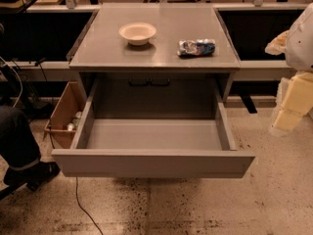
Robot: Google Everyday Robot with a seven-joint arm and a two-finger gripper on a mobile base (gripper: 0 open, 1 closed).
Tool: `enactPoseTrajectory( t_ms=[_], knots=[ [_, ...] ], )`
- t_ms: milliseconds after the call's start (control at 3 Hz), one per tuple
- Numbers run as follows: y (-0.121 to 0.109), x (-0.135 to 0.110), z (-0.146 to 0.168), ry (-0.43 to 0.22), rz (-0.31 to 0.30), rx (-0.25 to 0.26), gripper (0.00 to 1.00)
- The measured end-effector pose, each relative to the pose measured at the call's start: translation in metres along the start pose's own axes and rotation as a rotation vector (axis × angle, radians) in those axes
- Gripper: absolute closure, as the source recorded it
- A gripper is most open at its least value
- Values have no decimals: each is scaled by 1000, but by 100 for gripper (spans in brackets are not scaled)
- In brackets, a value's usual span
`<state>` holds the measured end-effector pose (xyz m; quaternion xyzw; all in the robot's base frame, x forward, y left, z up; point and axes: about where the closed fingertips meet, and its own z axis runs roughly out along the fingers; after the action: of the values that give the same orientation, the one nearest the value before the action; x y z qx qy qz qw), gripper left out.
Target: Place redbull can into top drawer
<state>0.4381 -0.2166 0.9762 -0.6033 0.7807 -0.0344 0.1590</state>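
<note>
The redbull can point(196, 47), blue and silver, lies on its side on the right part of the grey cabinet top point(161, 28). The top drawer point(152, 163) is pulled out wide towards me and its inside shows nothing in it. My gripper point(289, 107), cream-coloured below a white arm, hangs at the right edge of the view. It is to the right of the cabinet, apart from the can and the drawer, well above the drawer's height.
A cream round bowl point(137, 33) stands left of the can. A grey panel with two dark handles point(149, 82) sits behind the open drawer. A cardboard box point(62, 115) and a person's leg and shoe point(22, 155) are at the left. A cable point(80, 204) lies on the floor.
</note>
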Motion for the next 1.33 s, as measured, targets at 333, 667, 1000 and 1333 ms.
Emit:
enactPoseTrajectory(
  t_ms=[333, 667, 1000, 1333],
  knots=[
    [0, 0, 0, 0, 0, 0, 0],
    [-19, -10, 9, -20, -15, 32, 0],
    [-54, -27, 26, -51, -37, 69, 0],
    [-107, -58, 58, -90, -73, 95, 0]
  ],
)
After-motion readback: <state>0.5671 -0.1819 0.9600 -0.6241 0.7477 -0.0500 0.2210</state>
